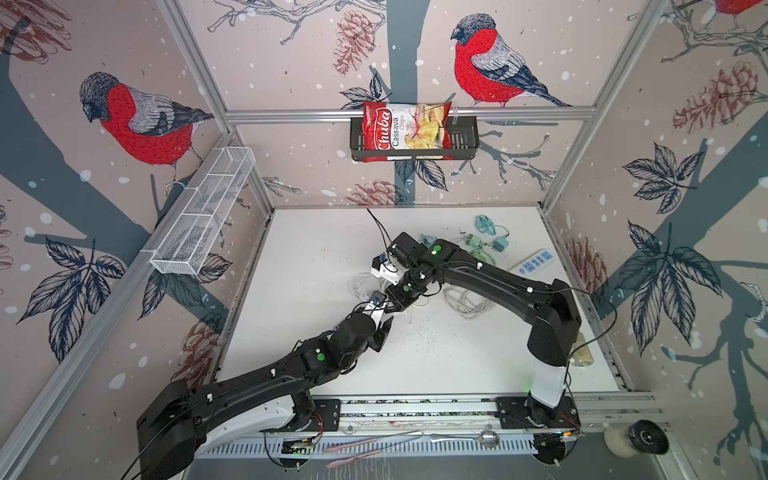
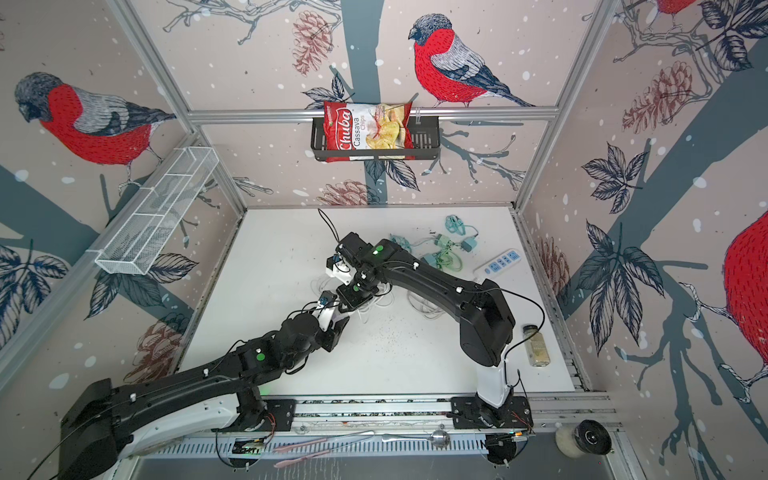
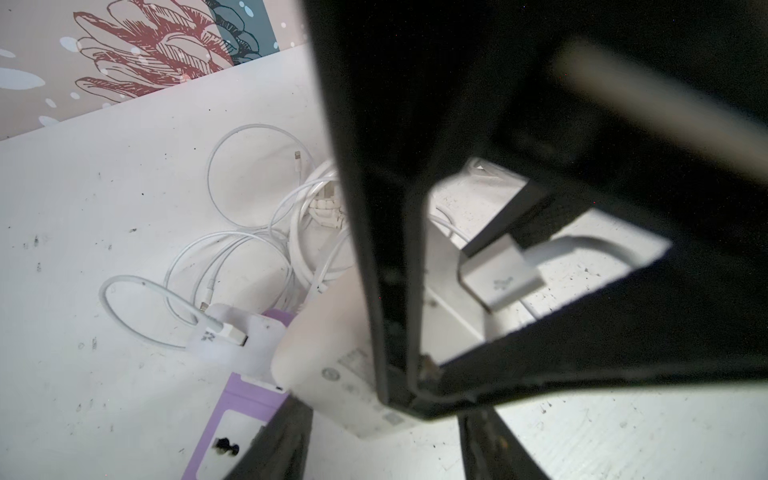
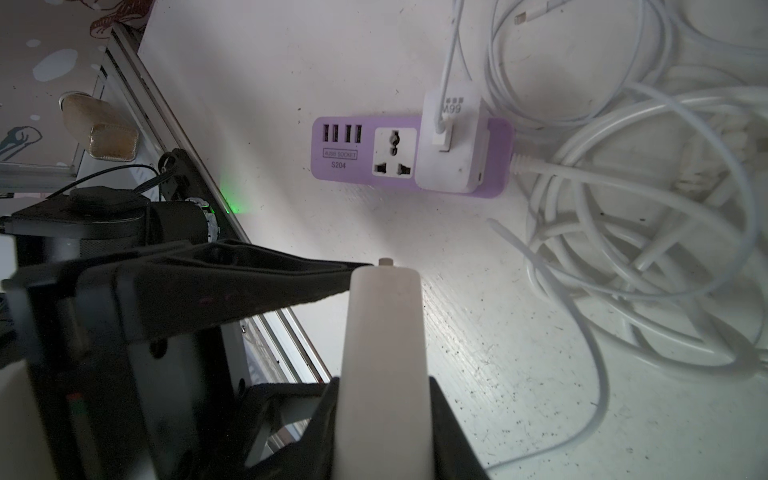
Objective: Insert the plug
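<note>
Two arms meet over the middle of the white table (image 1: 307, 266). On the left wall hangs a white wire basket (image 1: 203, 216), and below it the left arm reaches in. The left gripper (image 3: 384, 411) stands partly spread, its black fingers (image 3: 282, 436) open near a white charger block (image 3: 332, 374). Near the block, flat on the table, lies a purple power strip (image 4: 332, 174) with a second white charger (image 4: 451, 137) seated in it and a free socket (image 4: 394, 151) next to that. Coming in from the right, the right gripper (image 1: 398, 300) is pressed together on the first charger block, next to the USB plug (image 3: 500, 274), whose white lead (image 3: 582, 243) curves away behind it. The plug sits against the face of the held block, but whether its metal end is inside a port I cannot tell. Further right lie loose coils of white cable (image 1: 467, 301), a tangle of green cables (image 1: 484, 245) toward the back, a blue-and-white power strip (image 1: 536, 261) and, near the right edge, a spice jar (image 2: 537, 345).
</note>
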Available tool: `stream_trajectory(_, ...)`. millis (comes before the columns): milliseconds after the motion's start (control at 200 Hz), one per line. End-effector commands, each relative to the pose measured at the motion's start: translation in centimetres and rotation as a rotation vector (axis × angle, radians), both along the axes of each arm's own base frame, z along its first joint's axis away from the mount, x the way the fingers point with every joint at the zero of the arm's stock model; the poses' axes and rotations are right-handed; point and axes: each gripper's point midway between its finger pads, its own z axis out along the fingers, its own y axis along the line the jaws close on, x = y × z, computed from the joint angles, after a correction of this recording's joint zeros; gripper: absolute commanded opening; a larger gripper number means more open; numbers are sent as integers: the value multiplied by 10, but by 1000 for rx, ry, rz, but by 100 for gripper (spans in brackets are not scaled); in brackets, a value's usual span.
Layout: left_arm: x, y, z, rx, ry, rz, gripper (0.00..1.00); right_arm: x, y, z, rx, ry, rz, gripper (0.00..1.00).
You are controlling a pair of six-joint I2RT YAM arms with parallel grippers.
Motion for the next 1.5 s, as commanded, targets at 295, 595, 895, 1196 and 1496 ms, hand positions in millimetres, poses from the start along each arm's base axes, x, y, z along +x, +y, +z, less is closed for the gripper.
stream_trajectory(295, 11, -7, 62, -113, -207, 8, 59, -31, 15, 12, 100, 100, 103, 3)
stream_trajectory(595, 10, -4, 56, -43, -190, 4, 63, -26, 2, 19, 71, 39, 66, 2)
stream_trajectory(895, 8, 0, 73, -30, -299, -7, 80, -22, -6, 23, 74, 21, 43, 2)
stream_trajectory(1196, 7, -2, 72, -12, -366, -32, 80, -14, -13, 41, 181, 40, 24, 2)
stream_trajectory(1496, -3, 3, 78, 1, -581, -97, 80, -8, -27, 37, 195, 56, 6, 3)
